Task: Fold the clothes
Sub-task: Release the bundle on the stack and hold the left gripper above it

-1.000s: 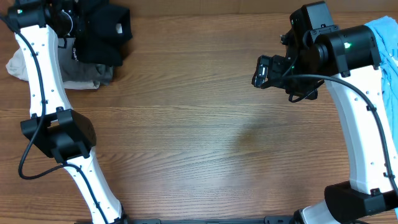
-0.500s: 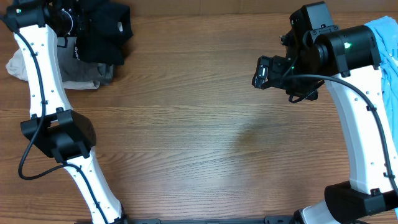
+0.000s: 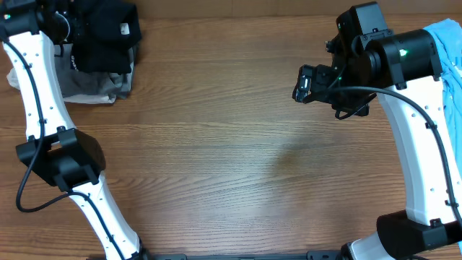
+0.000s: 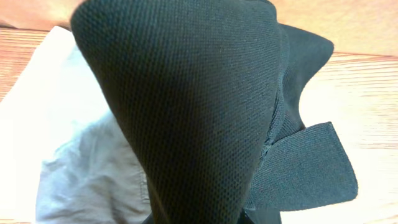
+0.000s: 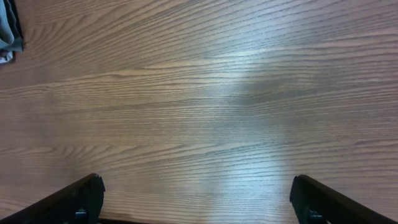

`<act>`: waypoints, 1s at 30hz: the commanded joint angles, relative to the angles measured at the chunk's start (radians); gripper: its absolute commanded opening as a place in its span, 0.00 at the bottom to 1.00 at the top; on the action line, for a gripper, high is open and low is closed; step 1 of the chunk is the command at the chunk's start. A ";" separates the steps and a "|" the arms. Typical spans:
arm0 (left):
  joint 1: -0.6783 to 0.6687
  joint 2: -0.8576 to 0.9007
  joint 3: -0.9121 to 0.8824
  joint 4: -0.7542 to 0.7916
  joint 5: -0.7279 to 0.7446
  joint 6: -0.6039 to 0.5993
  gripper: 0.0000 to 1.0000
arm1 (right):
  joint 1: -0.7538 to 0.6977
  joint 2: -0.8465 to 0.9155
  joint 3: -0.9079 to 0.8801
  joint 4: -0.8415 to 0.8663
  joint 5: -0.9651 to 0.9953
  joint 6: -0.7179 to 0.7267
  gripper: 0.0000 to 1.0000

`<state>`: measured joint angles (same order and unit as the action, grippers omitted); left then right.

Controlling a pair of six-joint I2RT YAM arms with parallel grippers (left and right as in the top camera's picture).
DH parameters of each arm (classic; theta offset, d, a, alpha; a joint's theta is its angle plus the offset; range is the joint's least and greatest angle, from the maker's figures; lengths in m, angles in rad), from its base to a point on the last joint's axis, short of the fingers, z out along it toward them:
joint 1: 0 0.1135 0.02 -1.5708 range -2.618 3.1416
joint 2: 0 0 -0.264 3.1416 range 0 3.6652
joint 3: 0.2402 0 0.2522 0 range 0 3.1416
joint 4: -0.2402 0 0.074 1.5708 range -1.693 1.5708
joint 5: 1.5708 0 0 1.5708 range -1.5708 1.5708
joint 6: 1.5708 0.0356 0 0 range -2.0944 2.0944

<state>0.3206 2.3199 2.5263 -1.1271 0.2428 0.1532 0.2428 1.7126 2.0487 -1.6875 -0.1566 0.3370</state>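
Judging by this, you've started: left claw [image 3: 66, 20] is pinched tight on the black shirt [image 4: 186, 106], bunched over a grey garment [image 3: 97, 87] at the table [image 3: 231, 166] far-left corner; right claw [image 5: 199, 199] hangs spread wide, holding nothing. The grey garment's folded.

Free to me: table [image 3: 216, 159] centre. Obstructions: black shirt [image 3: 105, 36] over grey garment [image 3: 94, 87], far-left corner; blue garment [image 3: 453, 94], right edge.

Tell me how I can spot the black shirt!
Look at the far left corner of the wooden table. The black shirt sits there, bunched on top of a grey garment. It is the darkest cloth there and has a small white logo.
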 commanded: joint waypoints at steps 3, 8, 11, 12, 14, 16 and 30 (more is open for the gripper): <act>-0.006 -0.011 0.038 0.002 0.095 -0.019 0.04 | 0.003 -0.020 0.027 0.005 0.011 0.003 1.00; -0.010 -0.029 0.038 -0.002 0.122 -0.045 0.04 | 0.003 -0.020 0.027 0.002 0.026 0.003 1.00; -0.010 -0.048 0.038 -0.007 0.151 -0.049 0.04 | 0.003 -0.020 0.027 0.001 0.026 0.003 1.00; -0.010 -0.056 0.038 -0.008 0.176 -0.049 0.04 | 0.003 -0.020 0.027 0.001 0.026 0.003 1.00; -0.010 -0.069 0.038 -0.009 0.227 -0.049 0.04 | 0.003 -0.020 0.027 0.002 0.026 0.003 1.00; -0.010 -0.081 0.038 -0.007 0.282 -0.049 0.04 | 0.003 -0.020 0.027 0.001 0.026 0.003 1.00; -0.002 -0.108 0.038 -0.027 0.275 -0.069 0.04 | 0.003 -0.020 0.027 -0.006 0.026 0.003 1.00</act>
<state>0.3149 2.2662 2.5263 -1.1572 0.4892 0.1066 0.2428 1.7126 2.0487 -1.6951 -0.1410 0.3363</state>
